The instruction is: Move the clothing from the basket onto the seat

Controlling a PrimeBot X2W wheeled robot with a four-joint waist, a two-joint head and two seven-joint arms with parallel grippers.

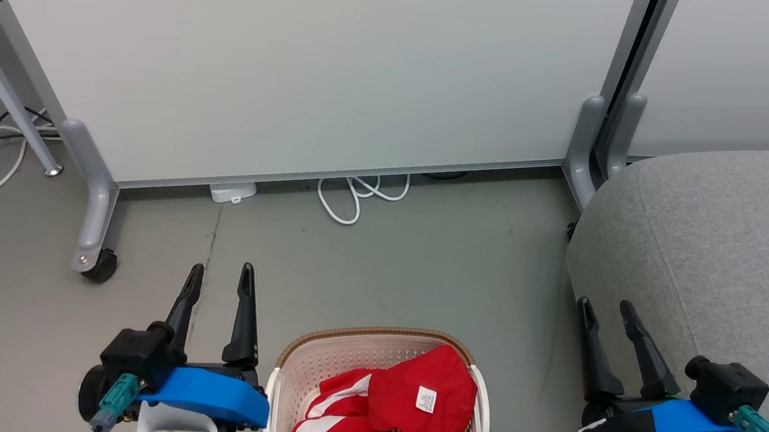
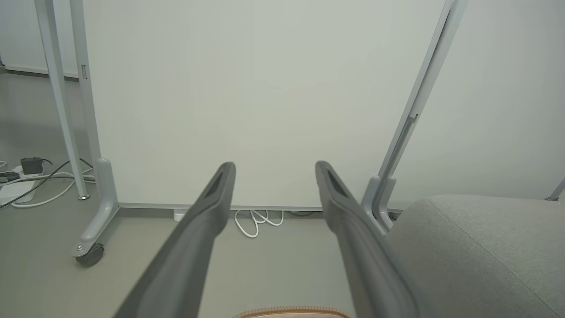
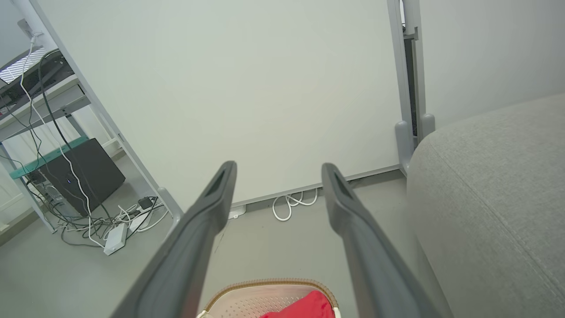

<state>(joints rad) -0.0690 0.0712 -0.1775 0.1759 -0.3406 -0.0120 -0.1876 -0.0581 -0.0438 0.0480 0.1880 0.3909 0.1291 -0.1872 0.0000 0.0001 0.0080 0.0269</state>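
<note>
Head view: my left gripper and my right gripper both stand with fingers spread wide and nothing between them. The clothing, red with white stripes and a white tag uppermost, lies bunched in the basket. The basket sits between my two hands, just inboard of the left one. The seat lies just outboard of my right hand.

Assessment: the task is at its start, and the step in hand is the first reach. Recommended: bring one hand in over the rim and descend onto the raised red fold by the tag. Close on a thick bunch rather than a single layer, then lift straight up so the cloth clears the rim without dragging the light basket.

Surface: bare grey floor, smooth.

Room: pale wheeled partition ahead of both hands, with a white cable looped at its foot
</note>
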